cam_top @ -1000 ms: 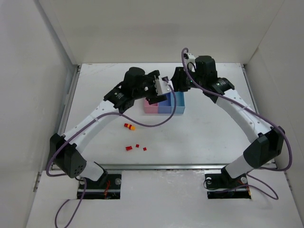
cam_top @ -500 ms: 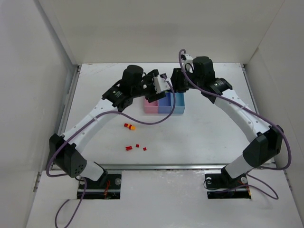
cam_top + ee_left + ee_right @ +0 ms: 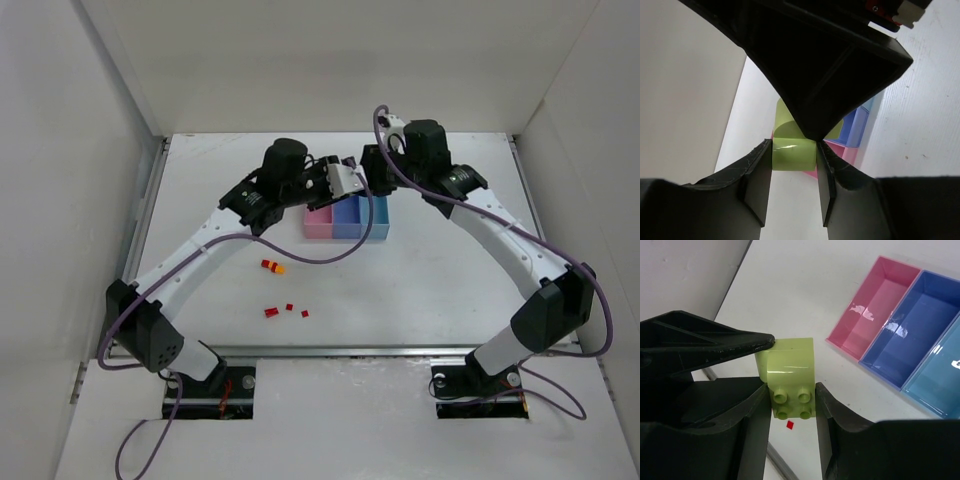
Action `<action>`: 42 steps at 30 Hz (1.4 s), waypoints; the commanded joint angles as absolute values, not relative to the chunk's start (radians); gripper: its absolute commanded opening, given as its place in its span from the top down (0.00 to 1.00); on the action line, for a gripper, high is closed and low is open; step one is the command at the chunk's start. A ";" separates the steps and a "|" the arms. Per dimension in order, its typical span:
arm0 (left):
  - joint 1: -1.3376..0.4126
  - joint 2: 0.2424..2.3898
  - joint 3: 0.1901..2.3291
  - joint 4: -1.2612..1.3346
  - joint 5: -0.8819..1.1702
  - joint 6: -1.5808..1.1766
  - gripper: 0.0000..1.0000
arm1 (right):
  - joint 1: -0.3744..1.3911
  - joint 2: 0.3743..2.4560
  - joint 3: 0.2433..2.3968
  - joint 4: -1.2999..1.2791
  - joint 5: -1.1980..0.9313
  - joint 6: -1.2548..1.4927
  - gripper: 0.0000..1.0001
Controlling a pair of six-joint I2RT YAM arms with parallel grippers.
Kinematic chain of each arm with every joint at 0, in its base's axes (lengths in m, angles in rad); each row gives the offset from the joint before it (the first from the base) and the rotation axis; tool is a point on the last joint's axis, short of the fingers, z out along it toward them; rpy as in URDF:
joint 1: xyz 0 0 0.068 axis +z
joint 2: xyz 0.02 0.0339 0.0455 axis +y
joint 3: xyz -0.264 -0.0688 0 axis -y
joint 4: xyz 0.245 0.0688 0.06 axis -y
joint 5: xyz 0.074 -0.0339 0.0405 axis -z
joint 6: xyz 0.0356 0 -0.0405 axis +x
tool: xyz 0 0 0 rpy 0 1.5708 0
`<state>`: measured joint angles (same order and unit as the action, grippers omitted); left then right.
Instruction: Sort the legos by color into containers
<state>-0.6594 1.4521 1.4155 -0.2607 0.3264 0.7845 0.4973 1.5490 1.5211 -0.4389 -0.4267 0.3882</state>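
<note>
Left gripper (image 3: 793, 150) and right gripper (image 3: 791, 390) are both pinching a green brick (image 3: 790, 365) above the empty-looking tray (image 3: 345, 237), red bricks (image 3: 271, 312) lying unsorted near it.

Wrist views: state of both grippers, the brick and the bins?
Left gripper: closed on yellow-green brick.
Right gripper: closed on the same brick.
Pink bin: empty.
Blue bin: empty.
Cyan bin: visible part empty.
Red bricks: loose, outside bins.
</note>
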 commanded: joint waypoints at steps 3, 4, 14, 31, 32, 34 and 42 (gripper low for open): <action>-0.687 1.515 1.473 -0.307 0.183 0.821 1.00 | 0.515 1.517 1.536 -0.417 -0.408 0.405 1.00; -0.687 1.516 1.456 -0.298 0.146 0.821 1.00 | 0.502 1.517 1.525 -0.417 -0.397 0.405 1.00; -0.637 1.485 1.330 -0.255 0.133 0.812 1.00 | 0.393 1.437 1.456 -0.405 -0.377 0.451 1.00; -0.528 1.466 1.396 -0.273 0.138 0.491 1.00 | 0.365 1.791 1.580 -0.580 -0.091 0.469 0.98; -0.528 1.454 1.387 -0.273 0.147 0.479 1.00 | 0.365 1.792 1.580 -0.571 -0.091 0.469 0.94; -0.528 1.442 1.378 -0.273 0.147 0.479 1.00 | 0.365 1.802 1.580 -0.571 -0.068 0.469 0.79; -0.528 1.442 1.367 -0.273 0.147 0.479 1.00 | 0.356 1.871 1.614 -0.589 -0.069 0.423 0.37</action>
<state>-0.5240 1.4956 1.3617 -0.2817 0.1299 0.5026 0.3611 1.8706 1.5646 -0.5911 -0.0837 0.4427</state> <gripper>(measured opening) 0.330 0.603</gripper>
